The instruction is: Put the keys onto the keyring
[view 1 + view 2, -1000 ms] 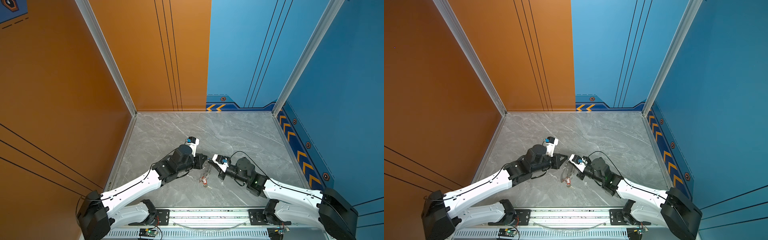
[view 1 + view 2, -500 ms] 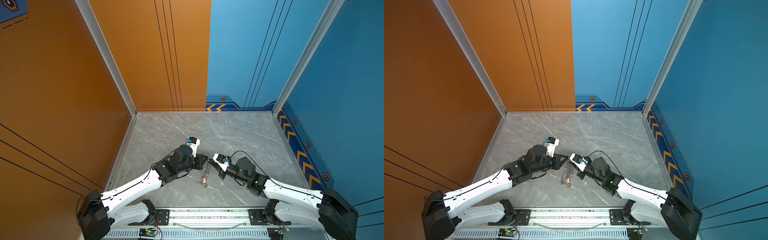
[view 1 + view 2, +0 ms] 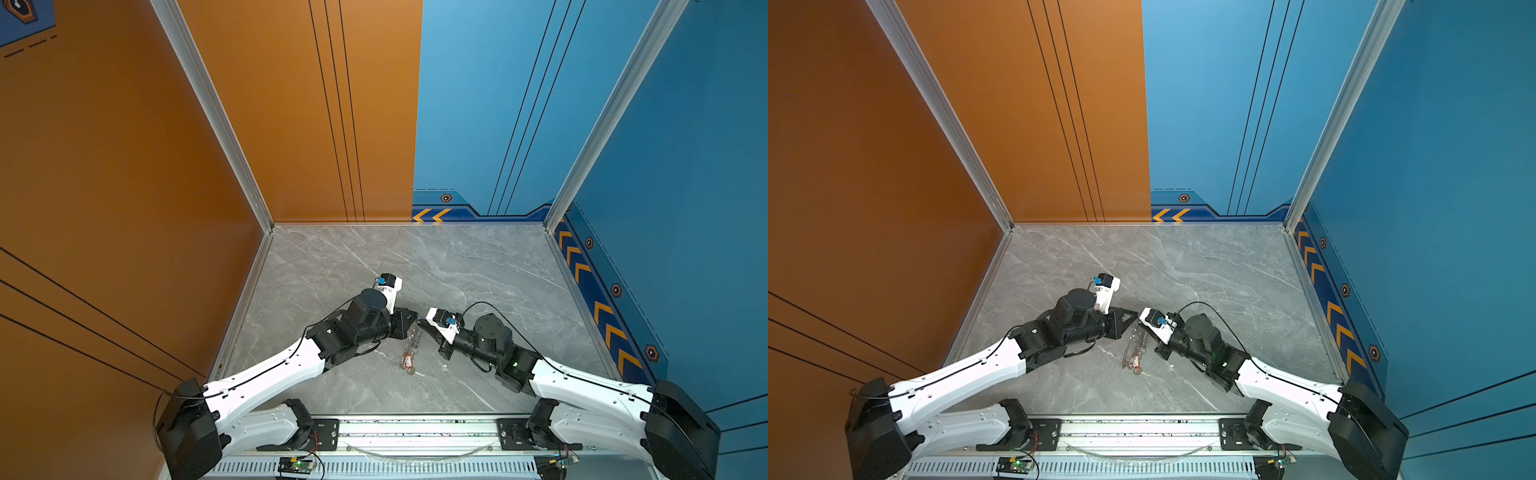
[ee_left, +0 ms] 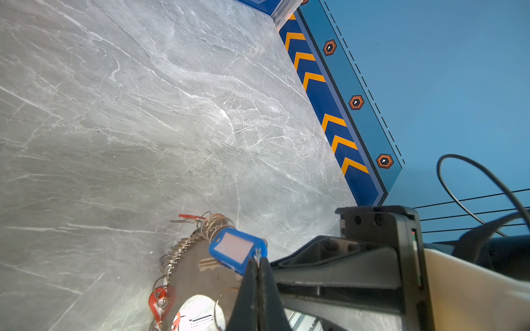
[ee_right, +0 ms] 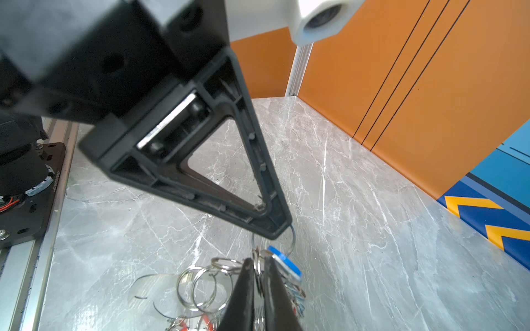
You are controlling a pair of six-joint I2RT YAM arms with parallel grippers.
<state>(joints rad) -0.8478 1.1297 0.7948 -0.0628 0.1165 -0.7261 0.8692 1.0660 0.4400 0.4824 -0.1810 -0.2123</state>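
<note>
Little had shifted since the earlier frames: your left end effector [image 4: 259, 262] and right end effector [image 5: 258, 265] had crept only slightly closer over the middle of the bench [image 4: 143, 114]. The keyring [image 3: 409, 347] hung between them much as before, tilted downward with its red tags [image 4: 160, 298] and a small key [image 3: 419, 374] at the low end. Whether that end touched the bench could not be told. The left end effector was fully closed, pinching a thin wire ring [image 5: 293, 239] just beside the blue tag [image 4: 236, 248]. The right end effector was all but closed on the split rings [image 5: 218, 262] along the keyring's rim. You appeared to be mid-threading, working the blue tag's ring onto the plate. The next move probably called for a small, slow turn of one wrist against the other. That would feed the wire round without loosening either pinch, since a slip would likely drop the whole bunch.
</note>
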